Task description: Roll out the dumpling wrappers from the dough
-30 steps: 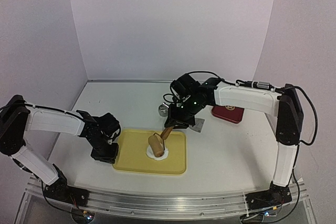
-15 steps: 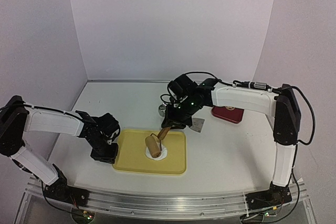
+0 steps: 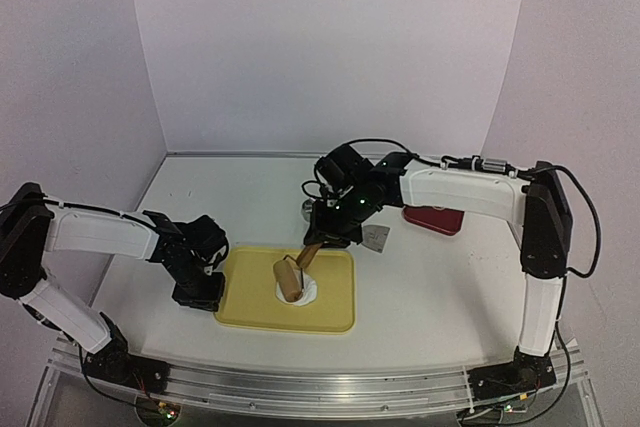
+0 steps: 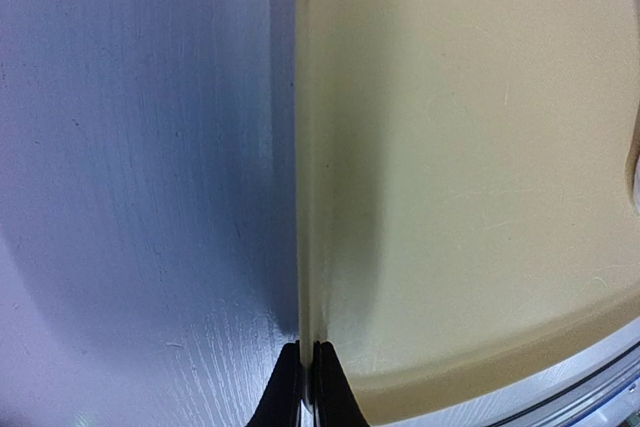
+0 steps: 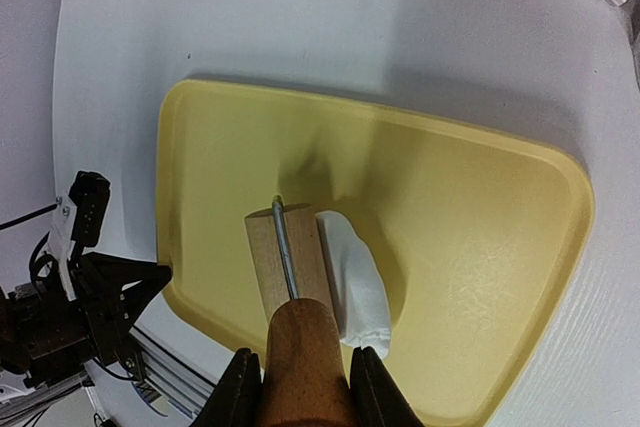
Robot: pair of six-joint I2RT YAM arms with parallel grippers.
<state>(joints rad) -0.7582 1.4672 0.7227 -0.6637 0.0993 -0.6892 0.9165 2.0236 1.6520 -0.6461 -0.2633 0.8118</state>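
Right gripper (image 5: 303,392) clamps the rolling pin (image 5: 285,259) on the dough (image 5: 356,289), left gripper (image 4: 303,379) pinches the tray (image 4: 450,147) rim, maybe a scraper (image 3: 375,238) just behind.

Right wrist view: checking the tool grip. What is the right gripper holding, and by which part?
The right gripper holds the small rolling pin by its wooden handle, its barrel touching the dough.

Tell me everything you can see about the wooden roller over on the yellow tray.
The wooden roller is a small pale-wood barrel turning on a thin metal rod, joined to a darker, rounded wooden handle. The right tool is shut on that handle and holds it tilted, barrel end lowest. The barrel is down inside the yellow tray, lying against and partly over the white dough.
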